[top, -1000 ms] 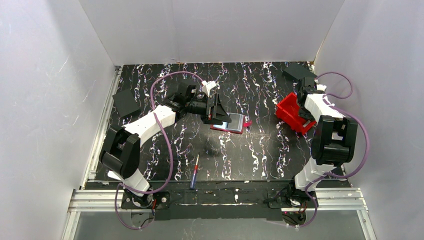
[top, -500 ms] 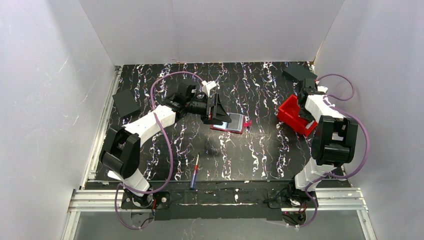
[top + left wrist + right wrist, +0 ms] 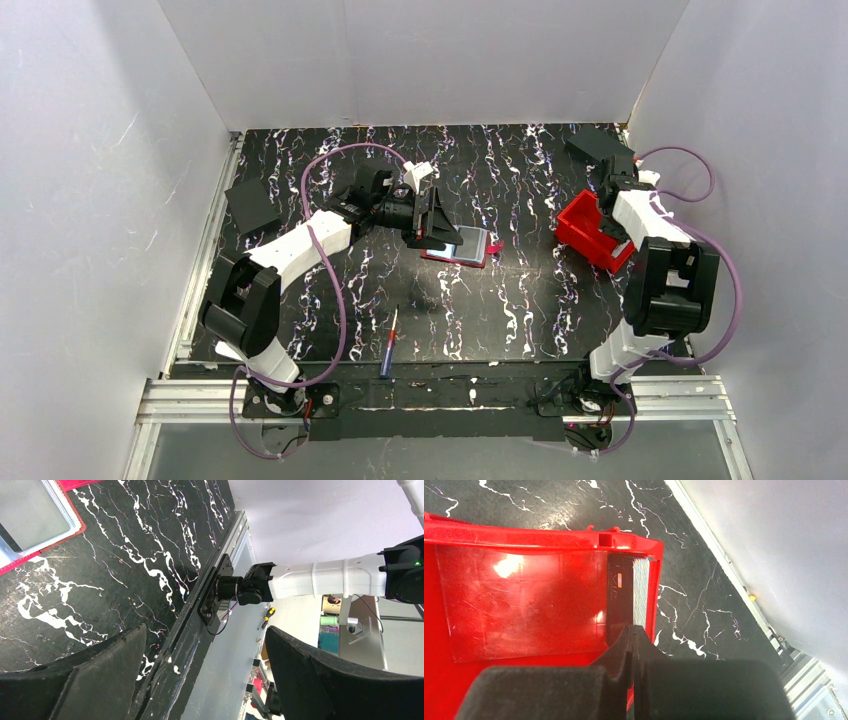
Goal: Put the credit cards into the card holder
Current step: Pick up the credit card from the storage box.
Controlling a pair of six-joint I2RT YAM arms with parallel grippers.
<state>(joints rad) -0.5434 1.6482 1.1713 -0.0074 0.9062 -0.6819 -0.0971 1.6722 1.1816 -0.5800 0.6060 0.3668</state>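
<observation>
From above, my right arm has edged slightly rightward at the red bin, far right. My left gripper hangs over the card holder, which lies open mid-table.

On my left wrist, the matte black fingers stand wide apart and empty. The holder's red border frames a pale, smooth pocket.

On my right wrist, my right gripper has just pressed together at the edge of the credit cards. They are a thin stack, dark face outward, on edge against the bin's glossy wall. I'd call it a pick attempt, but I can't tell if a card is caught.
</observation>
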